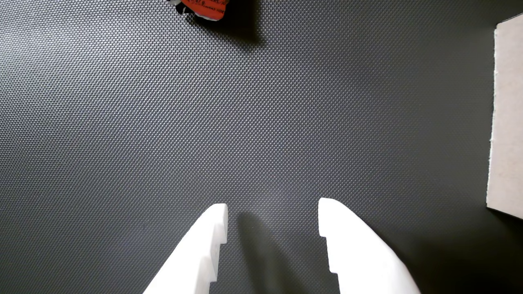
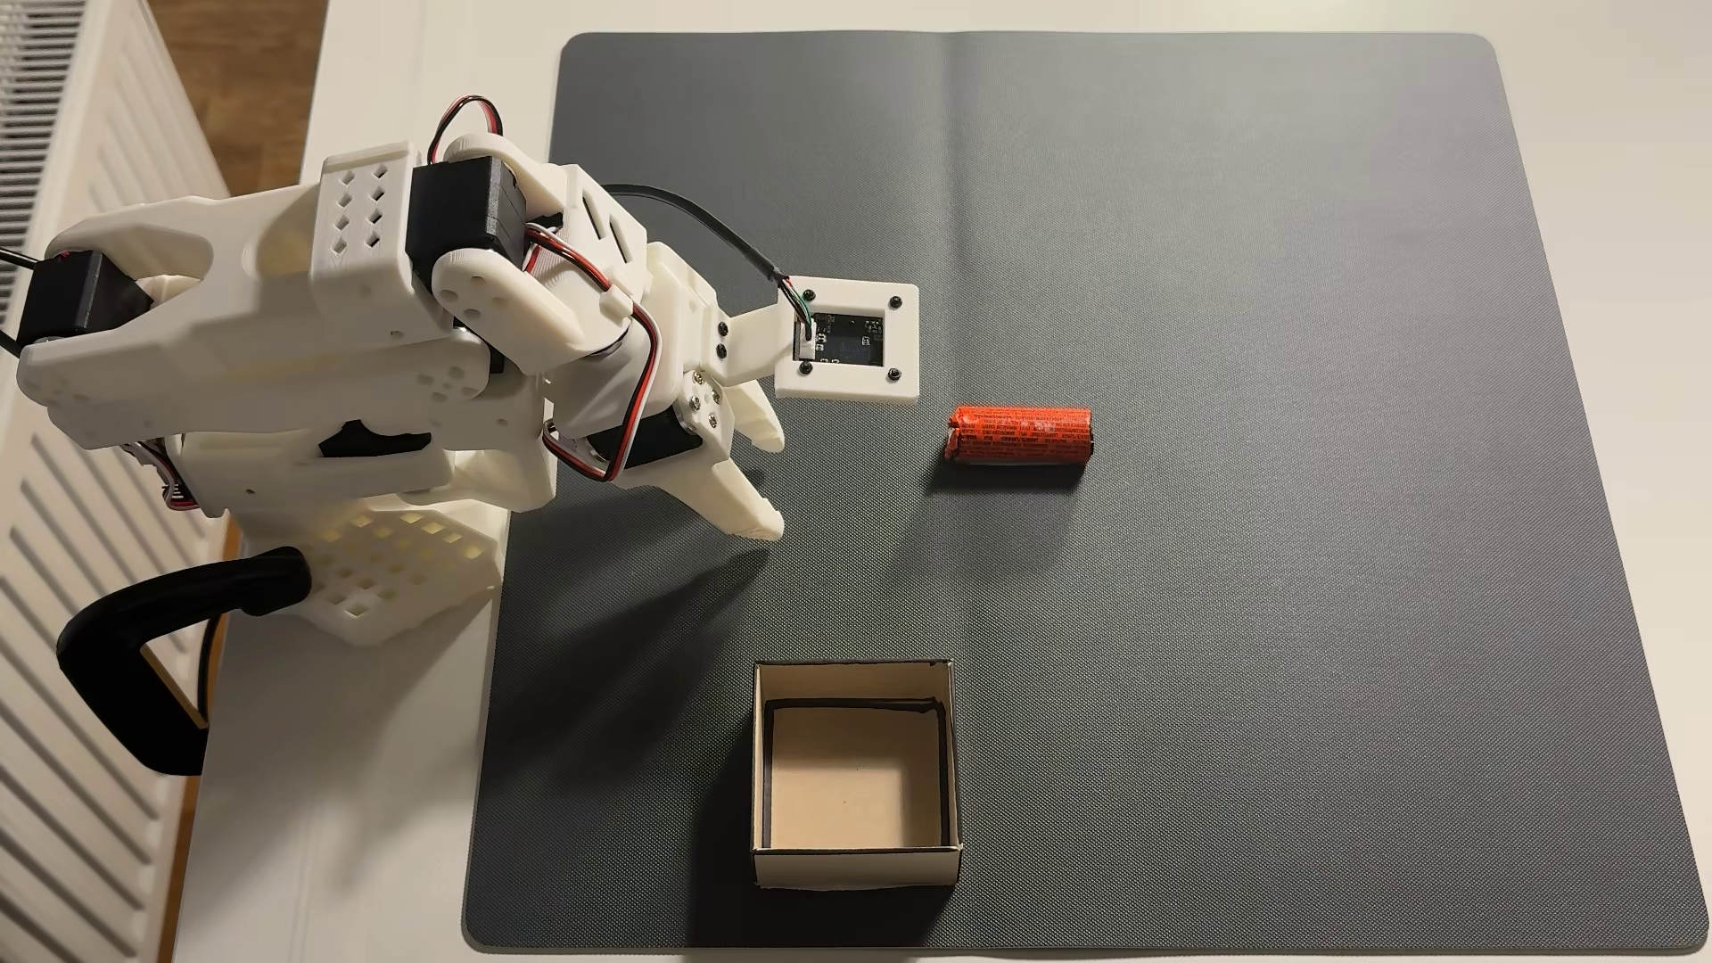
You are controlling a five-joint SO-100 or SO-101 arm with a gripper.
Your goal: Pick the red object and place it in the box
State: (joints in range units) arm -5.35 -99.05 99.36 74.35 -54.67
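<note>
Fixed view: the gripper (image 2: pixel 774 481) is shown low over the dark mat (image 2: pixel 1297 648) near the arm's base, its fingers (image 2: pixel 741 500) spread and empty, while the red object (image 2: pixel 1019 435) lies on its side on the mat, well apart to the right, and the box (image 2: pixel 945 861) stands open-topped near the mat's lower edge. Wrist view: the red object (image 1: pixel 202 8) is seen at the top edge ahead of the spread fingers (image 1: pixel 351 241), an alignment judged to suit a forward reach, with a box wall (image 1: pixel 506 122) at the right edge.
</note>
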